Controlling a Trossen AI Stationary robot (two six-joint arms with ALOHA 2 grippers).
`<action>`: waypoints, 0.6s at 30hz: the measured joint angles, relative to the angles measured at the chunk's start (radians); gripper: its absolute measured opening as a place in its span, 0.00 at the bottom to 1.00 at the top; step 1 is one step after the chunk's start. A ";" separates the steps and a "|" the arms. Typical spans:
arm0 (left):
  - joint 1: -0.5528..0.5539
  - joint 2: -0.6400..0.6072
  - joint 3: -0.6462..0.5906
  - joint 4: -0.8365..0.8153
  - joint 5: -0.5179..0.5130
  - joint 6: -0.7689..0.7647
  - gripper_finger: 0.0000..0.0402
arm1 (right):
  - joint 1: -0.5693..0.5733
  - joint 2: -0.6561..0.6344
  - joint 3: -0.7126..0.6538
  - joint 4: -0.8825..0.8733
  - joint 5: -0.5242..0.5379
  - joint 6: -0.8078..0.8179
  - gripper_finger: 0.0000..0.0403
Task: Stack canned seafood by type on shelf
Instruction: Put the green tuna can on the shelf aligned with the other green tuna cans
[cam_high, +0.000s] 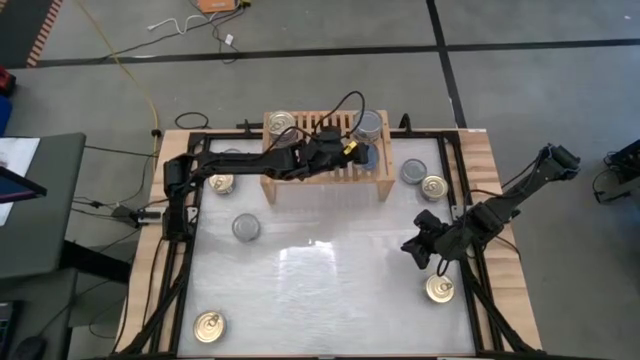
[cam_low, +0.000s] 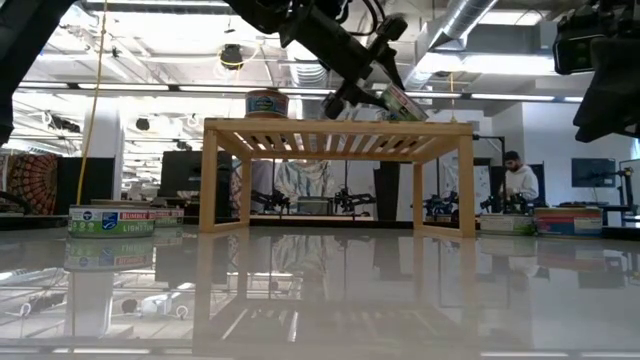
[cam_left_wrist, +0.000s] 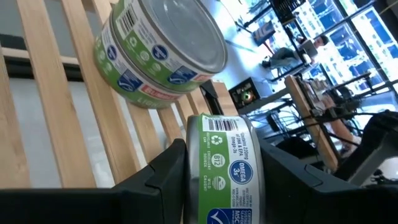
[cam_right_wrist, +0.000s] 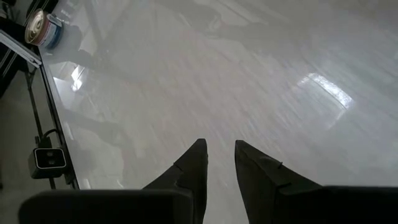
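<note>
The left claw (cam_left_wrist: 221, 180) is clenched on a green-labelled tin (cam_left_wrist: 225, 171), held on edge between both fingers above the slatted top of the shelf (cam_high: 325, 178), just beside a stack of two silver-topped tins (cam_left_wrist: 158, 53) at the shelf's right end. The right claw (cam_right_wrist: 217, 165) hangs over bare bench (cam_right_wrist: 261, 81), fingers slightly parted, holding nothing, near a gold-topped tin (cam_high: 439, 288)
</note>
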 joint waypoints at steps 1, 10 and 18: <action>0.000 0.000 0.000 0.000 -0.003 0.005 0.42 | 0.000 0.000 0.000 0.000 0.000 0.000 0.27; 0.000 0.000 0.000 -0.001 -0.002 0.034 0.42 | 0.000 0.000 0.000 0.000 0.000 -0.001 0.27; -0.011 0.000 0.000 0.003 0.011 0.086 0.42 | 0.000 0.000 0.000 0.000 0.000 -0.001 0.27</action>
